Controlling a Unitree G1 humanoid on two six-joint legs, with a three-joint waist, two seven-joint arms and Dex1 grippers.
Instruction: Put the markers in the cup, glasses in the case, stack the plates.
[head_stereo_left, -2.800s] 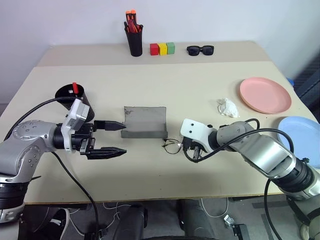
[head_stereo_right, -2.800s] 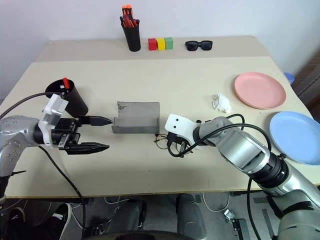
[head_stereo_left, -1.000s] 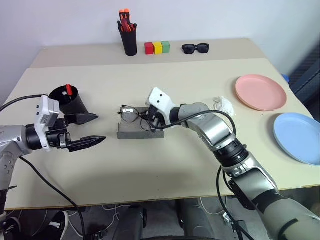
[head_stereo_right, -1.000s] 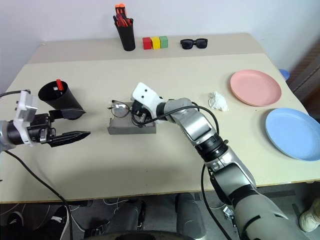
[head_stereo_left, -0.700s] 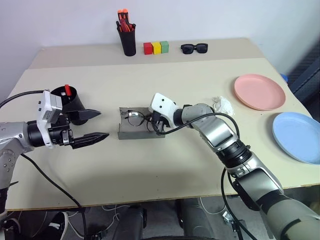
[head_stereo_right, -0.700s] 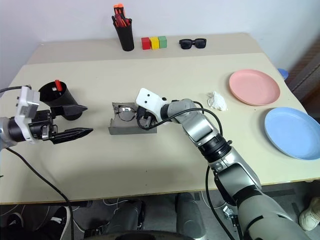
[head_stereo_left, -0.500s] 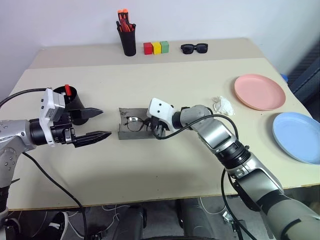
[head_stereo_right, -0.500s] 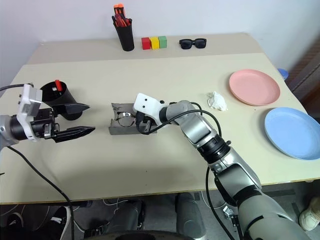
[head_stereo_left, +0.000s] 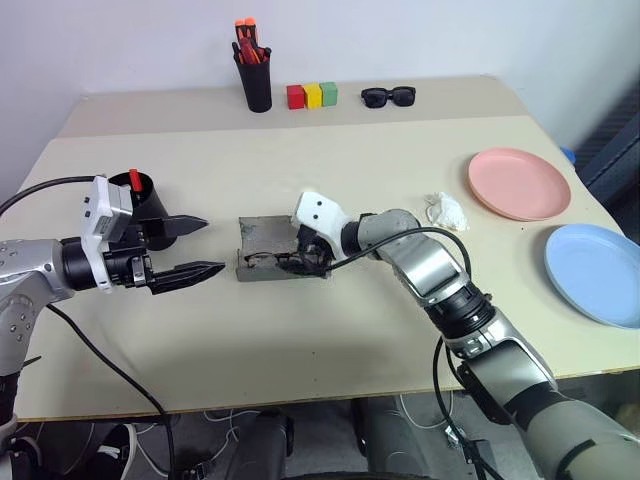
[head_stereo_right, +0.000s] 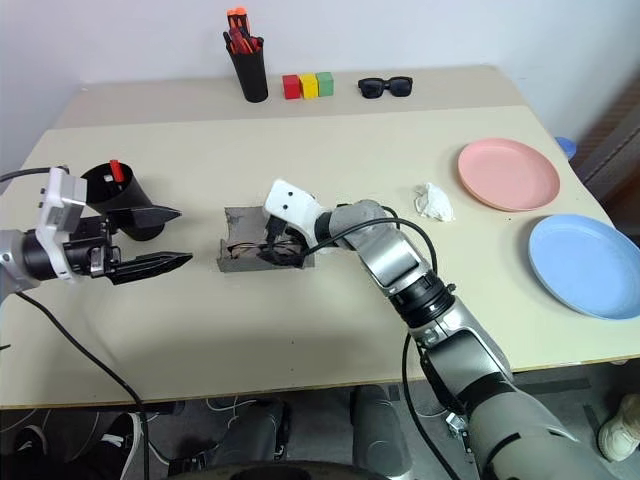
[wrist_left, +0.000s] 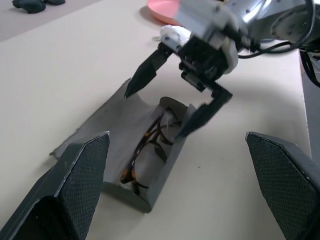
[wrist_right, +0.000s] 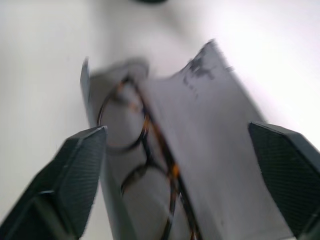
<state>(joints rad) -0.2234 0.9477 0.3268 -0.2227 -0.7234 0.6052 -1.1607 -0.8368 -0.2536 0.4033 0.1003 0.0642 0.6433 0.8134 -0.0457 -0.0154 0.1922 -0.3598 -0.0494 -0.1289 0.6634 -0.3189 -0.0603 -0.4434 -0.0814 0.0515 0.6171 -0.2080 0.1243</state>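
right fingers (wrist_left: 200, 107) now spread | glasses (wrist_left: 148, 152) released into case (head_stereo_left: 262, 240) (lid open)

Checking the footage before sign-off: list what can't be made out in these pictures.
- Markers in the cup by the left gripper: head views show just a red cap above the cup rim; the cup wall hides the rest, so their count is unknown.
- Glasses: in the head views, the right tool and the case wall hide most of the frame.
- Blue plate: cut by the picture edge.
- White lump beside the pink plate: too small to identify.
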